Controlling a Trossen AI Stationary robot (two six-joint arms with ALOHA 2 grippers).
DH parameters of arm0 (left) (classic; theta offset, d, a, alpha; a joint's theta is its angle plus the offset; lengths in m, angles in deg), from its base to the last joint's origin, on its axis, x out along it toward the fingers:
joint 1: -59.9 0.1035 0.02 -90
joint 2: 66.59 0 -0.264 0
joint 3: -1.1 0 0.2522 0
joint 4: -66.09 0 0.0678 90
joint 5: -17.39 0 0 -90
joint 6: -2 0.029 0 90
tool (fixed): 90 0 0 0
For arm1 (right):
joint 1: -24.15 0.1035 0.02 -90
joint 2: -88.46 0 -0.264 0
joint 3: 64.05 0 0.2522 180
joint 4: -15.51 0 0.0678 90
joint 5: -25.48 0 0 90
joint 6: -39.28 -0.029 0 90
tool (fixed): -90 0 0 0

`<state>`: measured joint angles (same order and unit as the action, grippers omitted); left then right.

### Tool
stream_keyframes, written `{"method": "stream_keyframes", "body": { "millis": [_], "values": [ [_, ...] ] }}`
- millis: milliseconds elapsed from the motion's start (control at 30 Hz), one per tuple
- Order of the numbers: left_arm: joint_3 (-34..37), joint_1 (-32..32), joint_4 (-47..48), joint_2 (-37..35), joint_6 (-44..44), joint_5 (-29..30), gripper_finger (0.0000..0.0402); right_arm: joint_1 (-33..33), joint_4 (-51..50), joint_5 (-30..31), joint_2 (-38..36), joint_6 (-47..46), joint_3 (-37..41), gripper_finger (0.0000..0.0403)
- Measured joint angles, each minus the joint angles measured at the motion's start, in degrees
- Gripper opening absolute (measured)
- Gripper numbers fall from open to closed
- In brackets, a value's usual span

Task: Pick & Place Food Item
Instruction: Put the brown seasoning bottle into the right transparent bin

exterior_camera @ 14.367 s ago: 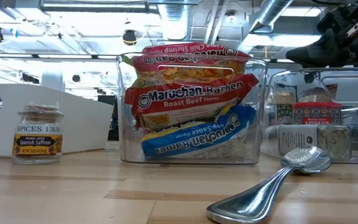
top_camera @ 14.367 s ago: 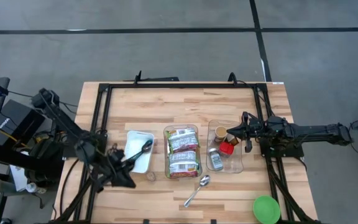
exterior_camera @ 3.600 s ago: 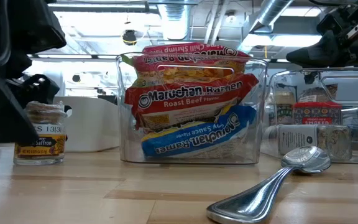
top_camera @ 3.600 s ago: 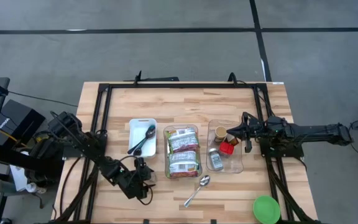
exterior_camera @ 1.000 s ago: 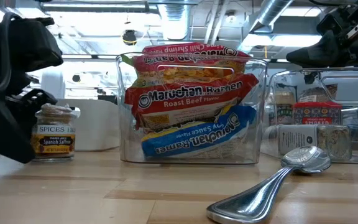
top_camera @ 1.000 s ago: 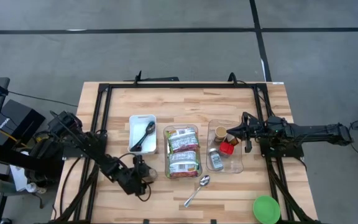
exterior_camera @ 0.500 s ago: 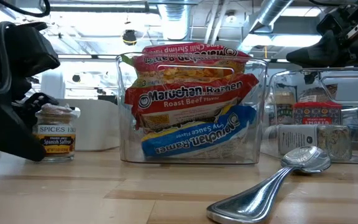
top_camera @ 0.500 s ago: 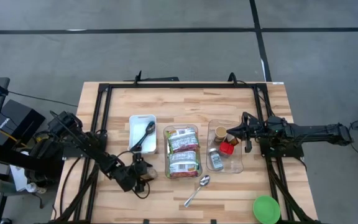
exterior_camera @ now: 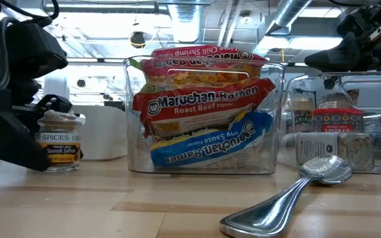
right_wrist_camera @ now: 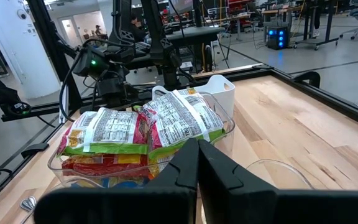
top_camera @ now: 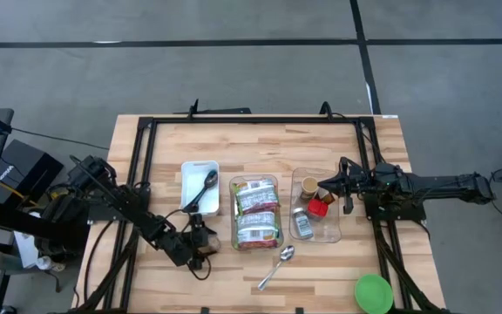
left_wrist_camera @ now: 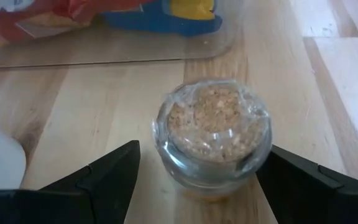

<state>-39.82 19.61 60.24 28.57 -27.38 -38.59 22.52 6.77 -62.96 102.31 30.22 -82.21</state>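
In the low view the left claw hides the left edge of the saffron jar, at the frame's left, standing on the desk. Its fingers bracket the jar, spread wide; a firm grip cannot be confirmed. Since half a second ago jar and claw have barely moved. Its label reads "SPICES" and "Spanish Saffron". Ramen packets read "Maruchan Ramen, Roast Beef Flavor". The right claw hovers closed over the right bin.
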Motion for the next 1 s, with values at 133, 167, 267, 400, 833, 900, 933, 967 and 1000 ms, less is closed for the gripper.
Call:
{"method": "stream_keyframes", "body": {
  "millis": [133, 167, 267, 400, 833, 900, 933, 967, 1000],
  "values": [
    [0.0, 0.0, 0.1, 0.0, 0.2, -0.1, 0.0301, 0.0, 0.0, 0.0, 0.0, 0.0, 0.0, 0.0001],
    [0.0, 0.0, -0.1, 0.0, 0.2, -0.1, 0.0301, 0.0, 0.0, 0.0, 0.0, 0.0, 0.0, 0.0001],
    [0.0, 0.0, -1.0, 0.0, 0.2, -0.2, 0.0301, 0.0, 0.0, 0.0, 0.0, 0.0, 0.0, 0.0001],
    [0.0, 0.0, -1.3, 0.0, 0.1, -0.2, 0.0301, 0.0, 0.0, 0.0, 0.0, 0.0, 0.0, 0.0001],
    [0.0, 0.0, -1.5, 0.0, 0.0, -0.3, 0.0237, 0.0, 0.0, 0.0, 0.0, 0.0, 0.0, 0.0001],
    [0.0, 0.0, -1.5, 0.0, -0.1, -0.3, 0.0223, 0.0, 0.0, 0.0, 0.0, 0.0, 0.0, 0.0001],
    [0.0, 0.0, -1.5, 0.0, -0.4, -0.3, 0.0215, 0.0, 0.0, 0.0, 0.0, 0.0, 0.0, 0.0001],
    [0.0, 0.0, -1.5, 0.0, -1.0, -0.3, 0.0208, 0.0, 0.0, 0.0, 0.0, 0.0, 0.0, 0.0001],
    [0.0, 0.0, -1.5, 0.0, -1.4, -0.3, 0.0202, 0.0, 0.0, 0.0, 0.0, 0.0, 0.0, 0.0001]
  ]
}}
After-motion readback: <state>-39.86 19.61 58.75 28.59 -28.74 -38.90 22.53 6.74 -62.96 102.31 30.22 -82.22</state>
